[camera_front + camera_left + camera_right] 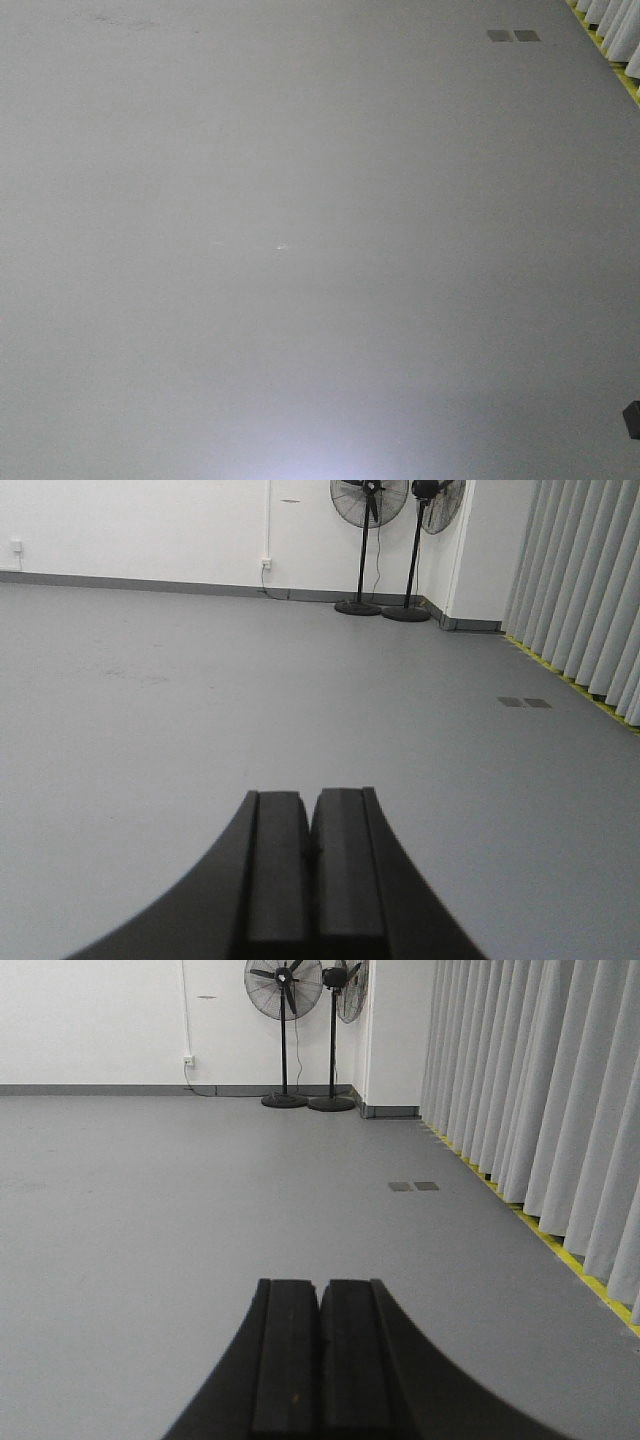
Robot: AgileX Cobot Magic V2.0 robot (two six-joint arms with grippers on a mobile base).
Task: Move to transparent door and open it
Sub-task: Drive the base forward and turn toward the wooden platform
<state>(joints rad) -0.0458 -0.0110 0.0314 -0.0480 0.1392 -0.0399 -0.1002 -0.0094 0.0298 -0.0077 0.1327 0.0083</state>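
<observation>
A wide grey floor (280, 250) runs to a white wall (100, 1020), where two fans (285, 1030) stand near the corner. Grey curtains (540, 1090) hang along the right side above a yellow strip (560, 1250), and two floor plates (413, 1186) lie near them. The door shows in no view, so its place cannot be told. The left claw (309, 810) and right claw (320, 1295) each have their fingers pressed together, holding nothing. The likely trouble is the base driving with the door out of sight: it could veer into the curtains, bump the fans, or stop at the wrong panel. Claws pressed together like this could not take hold of the door until they part. No container is in view.
</observation>
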